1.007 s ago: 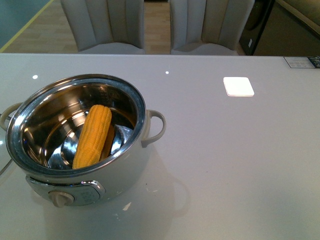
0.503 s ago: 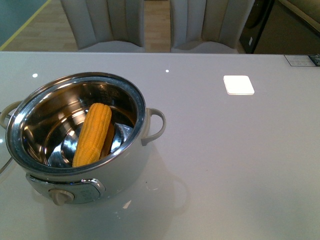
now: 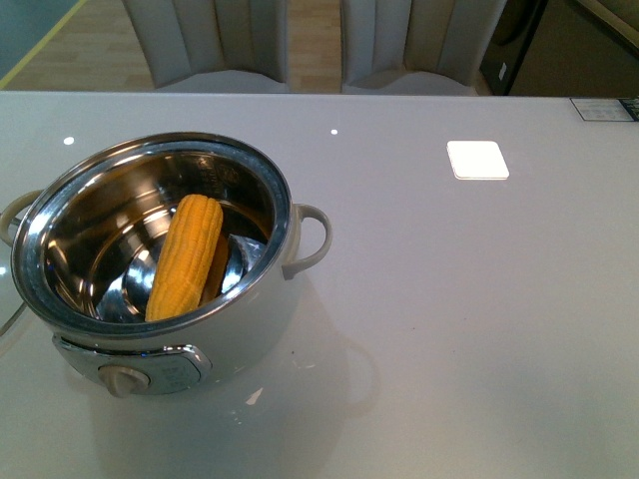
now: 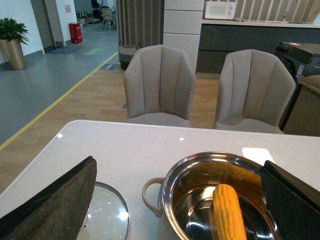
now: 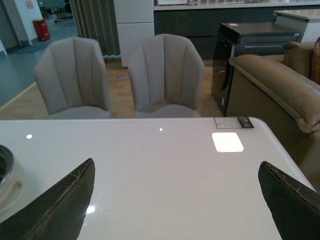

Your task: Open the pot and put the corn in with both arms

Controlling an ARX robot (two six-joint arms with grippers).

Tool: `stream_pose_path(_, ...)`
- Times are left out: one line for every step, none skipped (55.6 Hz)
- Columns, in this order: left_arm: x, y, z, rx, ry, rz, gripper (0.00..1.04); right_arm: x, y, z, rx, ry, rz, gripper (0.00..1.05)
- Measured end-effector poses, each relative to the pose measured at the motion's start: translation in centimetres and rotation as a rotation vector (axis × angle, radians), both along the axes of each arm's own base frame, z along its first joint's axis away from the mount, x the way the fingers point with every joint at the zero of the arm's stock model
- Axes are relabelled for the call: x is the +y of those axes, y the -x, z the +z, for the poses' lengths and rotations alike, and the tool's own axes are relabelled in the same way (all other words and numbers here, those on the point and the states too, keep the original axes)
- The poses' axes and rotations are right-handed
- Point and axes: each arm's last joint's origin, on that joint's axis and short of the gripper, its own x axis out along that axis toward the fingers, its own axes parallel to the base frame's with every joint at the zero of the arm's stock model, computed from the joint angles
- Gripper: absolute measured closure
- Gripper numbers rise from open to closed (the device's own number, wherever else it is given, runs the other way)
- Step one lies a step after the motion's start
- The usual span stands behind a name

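Observation:
The cream-white pot (image 3: 250, 334) stands open on the left of the table, its steel rim (image 3: 284, 210) bare. The yellow corn (image 3: 186, 256) lies inside, leaning against the bowl's near wall. Neither arm shows in the front view. In the left wrist view my left gripper (image 4: 178, 163) hangs open above the pot (image 4: 172, 175) and the corn (image 4: 229, 212), holding nothing. A glass lid (image 4: 107, 215) lies flat on the table beside the pot. My right gripper (image 5: 176, 163) is open over bare tabletop, with the pot's handle (image 5: 7, 186) at the picture's edge.
A flat white square (image 3: 477, 159) lies on the table at the far right. Two grey chairs (image 3: 414, 45) stand behind the table's far edge. A brown sofa (image 5: 280, 95) is off the table's right end.
The whole front view has slid up a little, so pot and white square sit slightly higher in the picture. The corn has not moved inside the pot.

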Motion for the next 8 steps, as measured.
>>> stream_pose_path(0.0, 0.0, 0.0, 0.0, 0.0, 0.0, 0.07, 0.0, 0.0, 0.0, 0.0, 0.0, 0.0, 0.09)
stream_pose_path(0.0, 0.0, 0.0, 0.0, 0.0, 0.0, 0.07, 0.0, 0.0, 0.0, 0.0, 0.0, 0.0, 0.09)
stream_pose_path(0.0, 0.0, 0.0, 0.0, 0.0, 0.0, 0.07, 0.0, 0.0, 0.0, 0.0, 0.0, 0.0, 0.09)
stream_pose_path(0.0, 0.0, 0.0, 0.0, 0.0, 0.0, 0.07, 0.0, 0.0, 0.0, 0.0, 0.0, 0.0, 0.09)
stream_pose_path(0.0, 0.0, 0.0, 0.0, 0.0, 0.0, 0.07, 0.0, 0.0, 0.0, 0.0, 0.0, 0.0, 0.09)
stream_pose_path(0.0, 0.0, 0.0, 0.0, 0.0, 0.0, 0.07, 0.0, 0.0, 0.0, 0.0, 0.0, 0.0, 0.09)
stream_pose_path(0.0, 0.0, 0.0, 0.0, 0.0, 0.0, 0.07, 0.0, 0.0, 0.0, 0.0, 0.0, 0.0, 0.09)
stream_pose_path(0.0, 0.0, 0.0, 0.0, 0.0, 0.0, 0.07, 0.0, 0.0, 0.0, 0.0, 0.0, 0.0, 0.09)
